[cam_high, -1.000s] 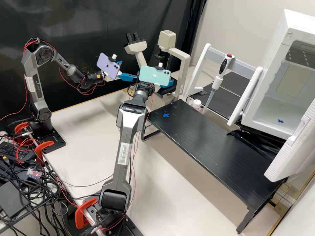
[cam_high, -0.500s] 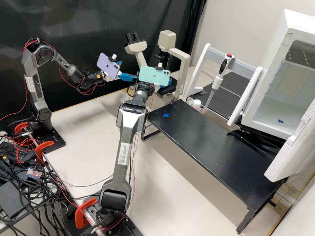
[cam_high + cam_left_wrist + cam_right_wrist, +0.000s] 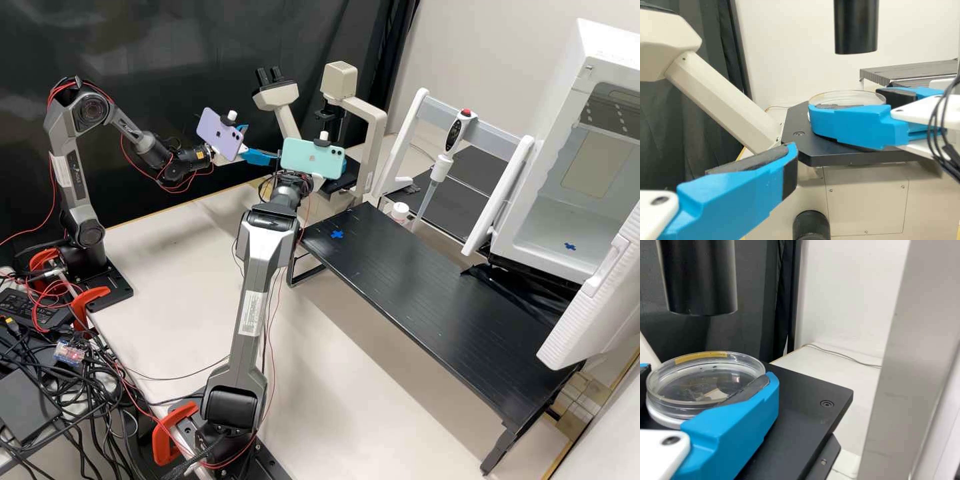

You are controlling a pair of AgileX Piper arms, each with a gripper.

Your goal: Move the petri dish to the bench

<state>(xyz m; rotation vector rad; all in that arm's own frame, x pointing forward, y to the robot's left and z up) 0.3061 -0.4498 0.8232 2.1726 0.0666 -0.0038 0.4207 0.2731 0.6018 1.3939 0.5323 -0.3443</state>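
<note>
At the left of the high view, the left gripper [image 3: 262, 143], white with bright blue fingers, stands wide, with nothing between its fingers, under a purple phone [image 3: 219, 133]. To its right is the cream microscope [image 3: 339, 80], with angled black eyepieces [image 3: 269, 75] and a flat black stage [image 3: 795, 405]. The right gripper [image 3: 346, 165], also white and blue, is at that stage under a teal phone [image 3: 315, 158] and holds the clear, round, shallow petri dish [image 3: 705, 385] between its fingers, as both wrist views show. A strip of yellow tape [image 3: 701, 357] marks the dish's rim, and something white lies beneath the dish. The dish is at the stage, near the black cylinder [image 3: 697, 277] above; whether it touches the stage I cannot tell. Farther right is the raised black ribbed bench [image 3: 427, 287], a blue cross of tape [image 3: 337, 235] near its left end. Beyond the bench are a small white bottle [image 3: 400, 211] and a pipette with a red button [image 3: 441, 168], upright. At the far right a white cabinet [image 3: 600, 47] stands open.
</note>
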